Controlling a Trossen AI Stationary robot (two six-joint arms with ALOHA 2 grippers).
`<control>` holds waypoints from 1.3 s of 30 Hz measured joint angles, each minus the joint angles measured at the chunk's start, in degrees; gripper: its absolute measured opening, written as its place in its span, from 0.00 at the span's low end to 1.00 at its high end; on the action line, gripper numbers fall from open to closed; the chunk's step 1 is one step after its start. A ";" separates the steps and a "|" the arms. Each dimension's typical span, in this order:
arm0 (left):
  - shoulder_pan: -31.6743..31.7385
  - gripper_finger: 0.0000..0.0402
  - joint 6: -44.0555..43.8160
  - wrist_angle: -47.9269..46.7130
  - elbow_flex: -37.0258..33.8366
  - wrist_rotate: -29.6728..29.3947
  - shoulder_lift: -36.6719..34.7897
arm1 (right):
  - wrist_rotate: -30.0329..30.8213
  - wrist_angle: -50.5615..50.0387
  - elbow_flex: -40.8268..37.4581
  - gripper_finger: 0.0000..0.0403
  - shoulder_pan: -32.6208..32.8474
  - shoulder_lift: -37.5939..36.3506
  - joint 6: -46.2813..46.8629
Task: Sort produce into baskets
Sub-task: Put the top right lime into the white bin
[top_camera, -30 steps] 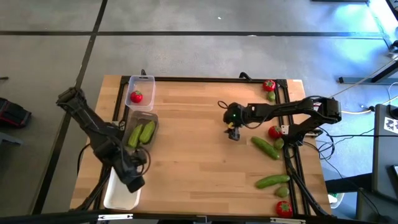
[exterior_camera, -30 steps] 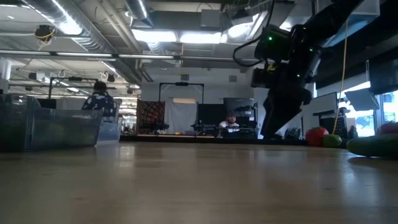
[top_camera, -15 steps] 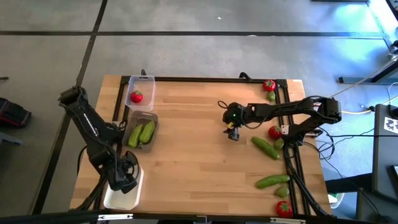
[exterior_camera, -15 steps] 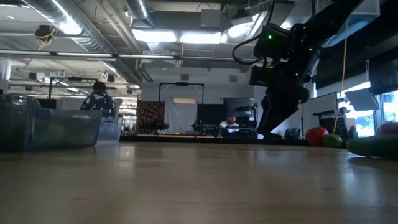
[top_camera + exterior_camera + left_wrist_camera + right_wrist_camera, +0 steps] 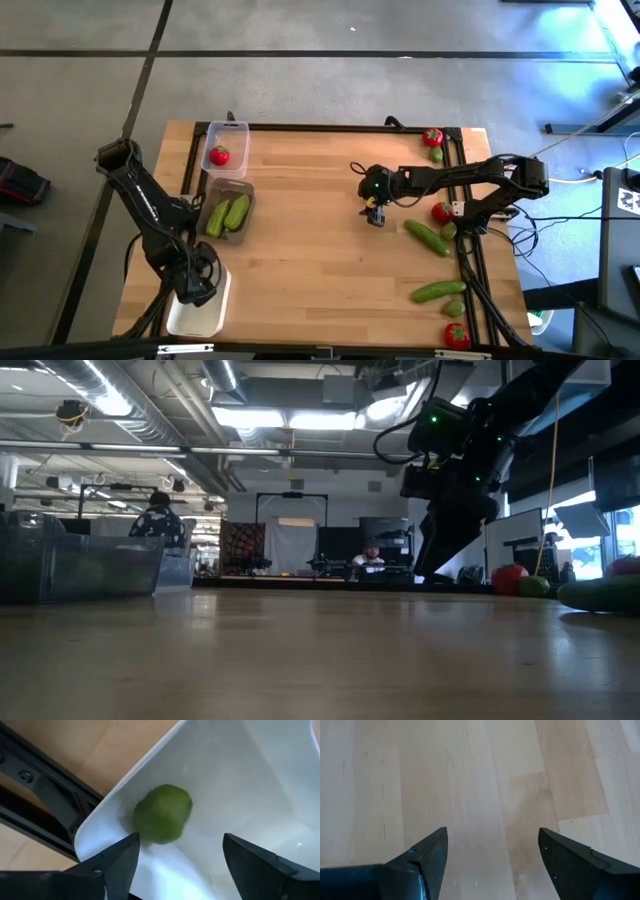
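- Step in hand, as I judge it: the left gripper [image 5: 177,865] hangs over the white basket [image 5: 197,308] at the lower left of the high view, fingers spread and empty; a lime [image 5: 162,813] lies inside, free of them.
- The right gripper [image 5: 375,213] hovers mid-desk [image 5: 310,250], fingers spread, nothing between them.
- Unsorted produce sits at the right edge: tomatoes [image 5: 431,137], cucumbers [image 5: 426,236].
- The clear baskets [image 5: 227,212] at upper left hold cucumbers and one tomato.
- Next probably calls for fetching another piece from the right.
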 joint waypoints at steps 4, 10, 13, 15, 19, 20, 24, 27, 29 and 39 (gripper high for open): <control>0.05 0.69 0.02 1.18 0.00 0.00 0.00 | 0.69 0.00 0.00 0.70 0.02 0.00 -0.25; 0.09 0.66 0.84 1.36 1.43 -0.33 -0.79 | 0.78 0.02 0.00 0.70 0.02 0.00 0.21; 0.95 0.66 0.85 1.41 2.76 -2.16 -2.57 | -0.75 -0.33 0.00 0.70 0.02 0.00 1.43; 1.91 0.66 1.07 1.36 3.81 -4.44 -4.42 | -1.70 -0.50 0.02 0.70 0.02 0.00 1.52; 4.43 0.66 3.69 1.47 5.91 -10.96 -7.85 | -2.59 -5.91 1.69 0.70 0.05 -0.68 1.60; 5.17 0.66 5.07 1.58 6.47 -12.96 -8.59 | -2.59 -7.35 2.35 0.70 0.07 -1.26 1.72; 7.94 0.66 11.42 1.99 7.19 -20.27 -10.64 | 0.68 -14.19 4.12 0.70 0.06 -4.96 2.42; 10.34 0.66 16.82 1.90 7.19 -25.29 -11.29 | 6.07 -19.19 4.61 0.70 0.04 -8.86 3.99; 12.16 0.66 20.08 1.92 7.19 -28.46 -11.37 | 10.81 -21.93 4.63 0.70 0.04 -11.58 5.19; 24.63 0.66 44.17 11.43 7.19 -36.10 -11.39 | 38.09 -30.60 4.63 0.70 -0.54 -17.73 14.45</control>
